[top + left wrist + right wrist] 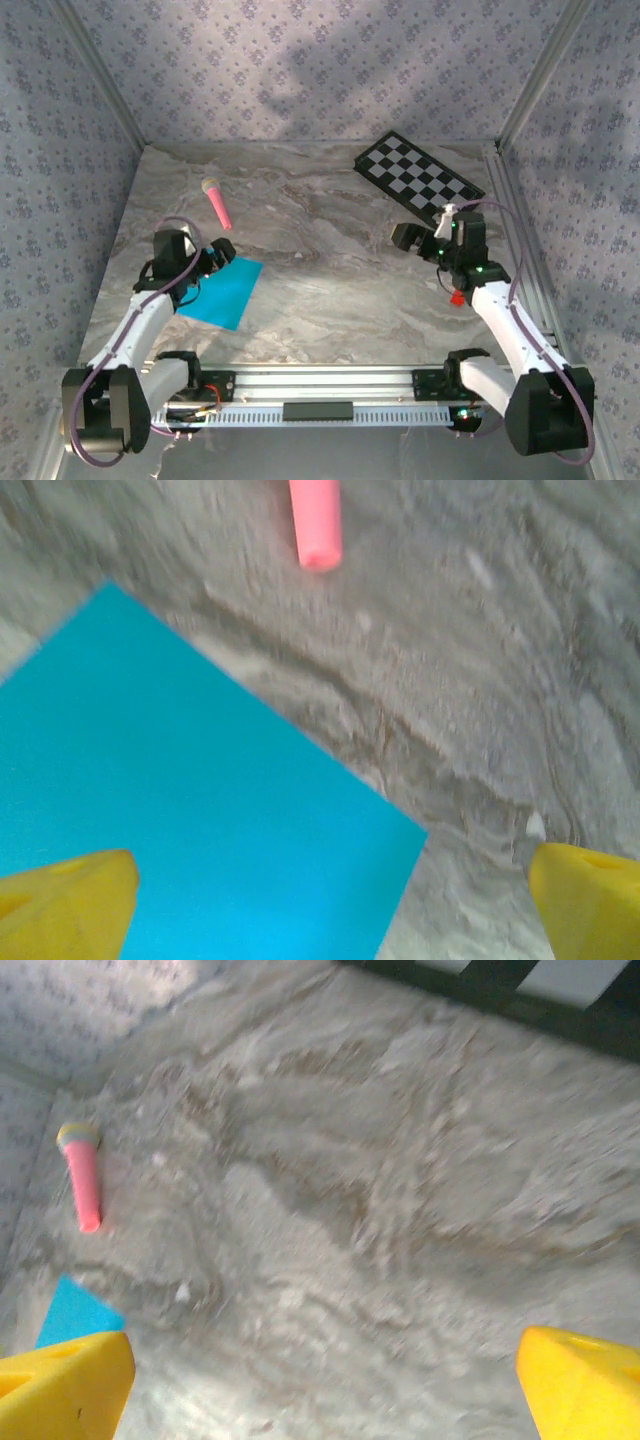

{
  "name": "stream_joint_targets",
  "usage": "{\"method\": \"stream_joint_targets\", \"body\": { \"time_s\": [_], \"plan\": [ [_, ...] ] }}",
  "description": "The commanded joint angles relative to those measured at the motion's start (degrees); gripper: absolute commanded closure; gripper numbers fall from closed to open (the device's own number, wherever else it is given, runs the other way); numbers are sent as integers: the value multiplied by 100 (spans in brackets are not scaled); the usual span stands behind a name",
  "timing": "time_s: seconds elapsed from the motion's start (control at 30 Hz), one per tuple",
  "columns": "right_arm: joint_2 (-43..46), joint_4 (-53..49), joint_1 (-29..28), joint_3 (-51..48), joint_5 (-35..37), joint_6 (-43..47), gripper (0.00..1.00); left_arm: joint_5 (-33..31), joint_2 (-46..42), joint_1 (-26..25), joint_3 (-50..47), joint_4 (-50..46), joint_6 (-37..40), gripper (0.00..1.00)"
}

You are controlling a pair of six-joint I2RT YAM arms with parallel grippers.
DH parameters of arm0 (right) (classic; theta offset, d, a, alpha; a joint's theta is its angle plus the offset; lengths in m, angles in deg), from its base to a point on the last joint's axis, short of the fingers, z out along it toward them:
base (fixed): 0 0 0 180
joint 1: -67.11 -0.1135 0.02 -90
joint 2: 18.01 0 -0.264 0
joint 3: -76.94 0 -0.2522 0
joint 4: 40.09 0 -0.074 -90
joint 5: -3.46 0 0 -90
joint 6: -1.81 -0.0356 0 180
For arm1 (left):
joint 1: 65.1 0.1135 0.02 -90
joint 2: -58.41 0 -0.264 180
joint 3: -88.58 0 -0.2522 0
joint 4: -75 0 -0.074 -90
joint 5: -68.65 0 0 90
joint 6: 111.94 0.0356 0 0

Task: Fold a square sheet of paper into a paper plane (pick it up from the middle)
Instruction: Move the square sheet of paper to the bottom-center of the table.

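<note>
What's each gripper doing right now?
Left gripper: open, holding nothing, over the square sheet of paper.
Right gripper: open, holding nothing.

walls (300,60): grey-blue floral wallpaper, back one shadowed | table (330,280): grey marbled top

Over on the far left of the grey marbled table (330,260) lies the pink stick (217,203), flat and angled, its pale yellowish cap pointing to the back wall. From the left wrist its blunt pink end pokes in at the top edge. Far right, the black-and-white checkered board (418,180) sits flat and skewed, well apart from the stick, close to the right-hand frame rail. Floral-patterned walls (300,60) close in three sides, and a slotted metal rail (320,385) runs along the near edge.
</note>
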Motion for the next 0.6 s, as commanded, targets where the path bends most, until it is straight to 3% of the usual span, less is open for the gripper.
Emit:
{"method": "stream_joint_targets", "body": {
  "time_s": [0.0, 0.27, 0.57],
  "plan": [
    [40, -434, -487, 73, 333, -280, 0, 325, 286, -200, -8, -224, -301, 0],
    [-101, -335, -1318, -35, 1174, -898, 1, 102, 942, -419, 60, -312, -443, 0],
    [-283, -527, -1702, -33, 1763, -1576, 2, 189, 1550, -778, 39, -486, -974, 0]
  ]
}}
